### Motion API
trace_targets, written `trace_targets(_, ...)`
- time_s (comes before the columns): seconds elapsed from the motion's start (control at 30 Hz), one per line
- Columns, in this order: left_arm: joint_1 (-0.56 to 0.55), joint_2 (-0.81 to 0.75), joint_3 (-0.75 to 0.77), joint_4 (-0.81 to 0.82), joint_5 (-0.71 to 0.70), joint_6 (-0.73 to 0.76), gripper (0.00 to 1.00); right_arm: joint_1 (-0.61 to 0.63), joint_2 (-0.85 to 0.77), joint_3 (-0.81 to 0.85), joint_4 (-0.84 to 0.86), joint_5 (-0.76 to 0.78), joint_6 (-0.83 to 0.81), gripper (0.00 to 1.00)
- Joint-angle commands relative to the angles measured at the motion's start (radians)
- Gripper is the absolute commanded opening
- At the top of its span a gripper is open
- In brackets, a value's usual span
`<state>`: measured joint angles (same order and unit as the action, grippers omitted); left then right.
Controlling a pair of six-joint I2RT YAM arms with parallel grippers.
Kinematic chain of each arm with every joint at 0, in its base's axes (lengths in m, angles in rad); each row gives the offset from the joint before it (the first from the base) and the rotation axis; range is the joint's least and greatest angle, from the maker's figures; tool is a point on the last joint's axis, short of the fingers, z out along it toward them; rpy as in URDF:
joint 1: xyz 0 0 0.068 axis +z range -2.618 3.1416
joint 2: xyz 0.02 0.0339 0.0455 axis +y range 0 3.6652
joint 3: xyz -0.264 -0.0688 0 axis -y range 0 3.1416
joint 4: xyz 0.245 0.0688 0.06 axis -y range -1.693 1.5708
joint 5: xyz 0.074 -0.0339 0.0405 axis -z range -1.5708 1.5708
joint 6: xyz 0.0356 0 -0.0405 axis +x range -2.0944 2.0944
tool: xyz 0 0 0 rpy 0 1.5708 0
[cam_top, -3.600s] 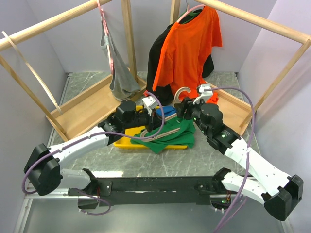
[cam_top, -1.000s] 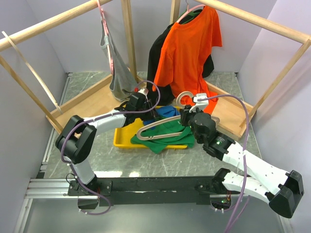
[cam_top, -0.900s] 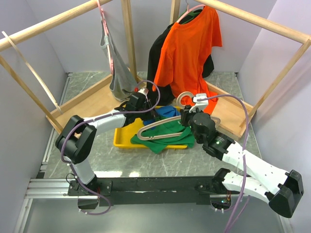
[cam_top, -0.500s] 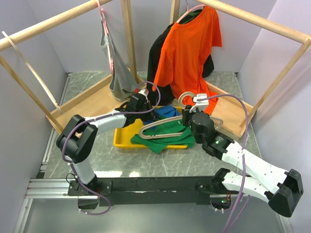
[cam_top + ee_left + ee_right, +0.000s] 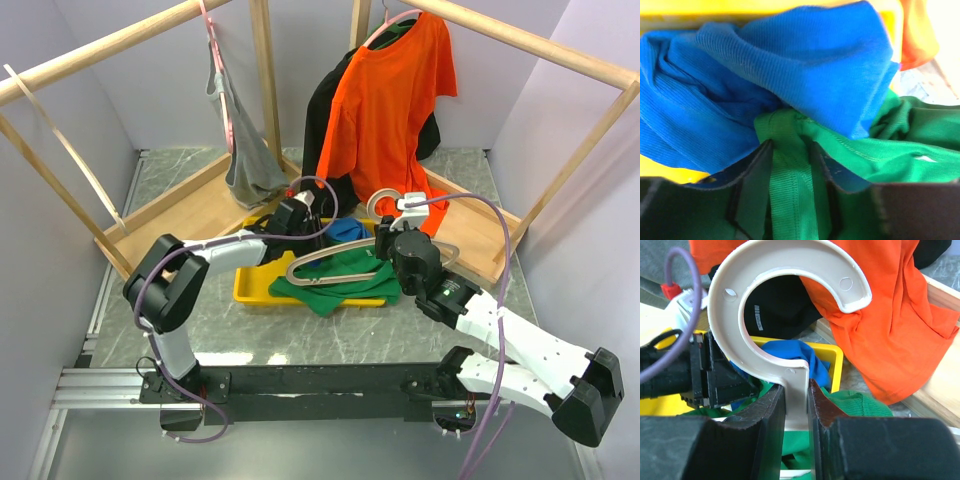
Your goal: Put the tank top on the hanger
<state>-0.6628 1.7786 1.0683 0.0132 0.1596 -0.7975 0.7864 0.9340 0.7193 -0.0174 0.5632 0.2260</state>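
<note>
The green tank top [image 5: 340,280] lies crumpled over the front right of the yellow tray [image 5: 252,288]. My left gripper [image 5: 318,232] reaches in over the tray and is closing on a green strap [image 5: 792,190] of the tank top, beside the blue garment [image 5: 765,85]. My right gripper [image 5: 385,238] is shut on the neck of the pale hanger [image 5: 796,405]; its hook [image 5: 785,305] stands up and its curved bar [image 5: 330,263] lies over the green top.
An orange T-shirt [image 5: 385,110] over a black garment hangs at the back right on a pink hanger. A grey tank top [image 5: 245,160] hangs at the back left. A wooden rail frame [image 5: 110,45] and a wooden base board [image 5: 185,225] surround the tray.
My left gripper has moved down into the tray to the green top and is closing on its strap. My right gripper holds the hanger almost still, slightly lowered.
</note>
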Motion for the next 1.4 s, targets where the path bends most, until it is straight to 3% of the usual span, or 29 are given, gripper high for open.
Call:
trace_targets(0.0,-0.011,0.01,0.029,-0.007,-0.034,0.011,0.33,0.007,-0.003,0.054,0.025,0.04,-0.005,0.0)
trace_targets(0.2,-0.011,-0.054,0.009,-0.04,-0.103,0.017,0.07,0.005,0.009,0.068,0.025,0.102,0.004,0.0)
trace_targets(0.3,-0.011,-0.106,-0.008,-0.055,-0.152,0.02,0.01,0.007,0.028,0.083,-0.015,0.208,0.03,0.0)
trace_targets(0.43,-0.009,-0.163,-0.044,-0.056,-0.215,0.012,0.01,0.004,0.043,0.097,-0.026,0.329,0.058,0.0)
trace_targets(0.9,-0.008,-0.35,-0.126,-0.093,-0.259,0.003,0.01,-0.003,0.117,0.189,-0.087,0.524,0.067,0.0)
trace_targets(1.37,-0.009,-0.473,-0.149,-0.144,-0.255,0.009,0.01,-0.006,0.146,0.216,0.003,0.55,0.018,0.0)
